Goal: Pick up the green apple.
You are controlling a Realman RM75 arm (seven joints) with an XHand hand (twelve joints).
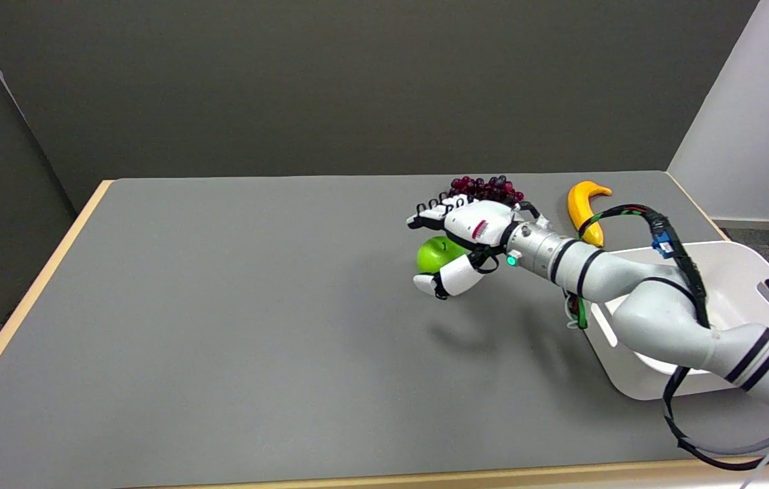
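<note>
Now the right hand [460,239] hangs with its fingers [428,219] spread wide around the green apple [436,254], which sits on the counter [221,305] toward its far right corner, between fingers and thumb.

The white right arm [629,285] reaches in from the lower right; its black-and-white robot hand [456,244] has fingers spread apart, thumb below.

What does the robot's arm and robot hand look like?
The arm is white and round like a fat tube, with black rings around it and a shiny silver wrist with a little green light. Black cables loop along it, one with a blue clip. The robot hand is white with black parts between its fingers, plus a small red mark on its back.
</note>
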